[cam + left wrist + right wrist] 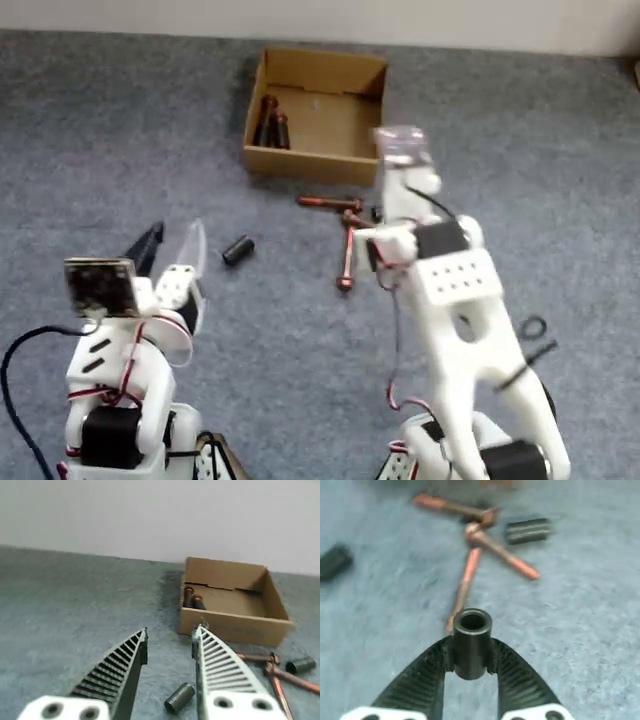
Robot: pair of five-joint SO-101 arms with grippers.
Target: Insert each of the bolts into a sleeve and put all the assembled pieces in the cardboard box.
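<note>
On grey carpet (pixel 100 150), assembled pieces (pixel 272 122) are noted in the cardboard box (pixel 300 162); three bolts (pixel 347 252) lie loose. A sleeve (pixel 471 640) is clamped by the right gripper (pixel 470 649); the left gripper (pixel 170 635) is spread, unloaded.

a brown cardboard box (pixel 300 163) is sitting upper centre, dark assembled pieces (pixel 270 122) lying in its left part; copper-coloured metal bolts (pixel 347 255) are lying crossed just below it, a black cylindrical sleeve (pixel 237 250) left of them.

Three copper bolts (pixel 347 255) lie crossed near the cardboard box (pixel 300 164), seemingly holding two assemblies (pixel 271 122); one sleeve (pixel 471 642) is clamped.
</note>
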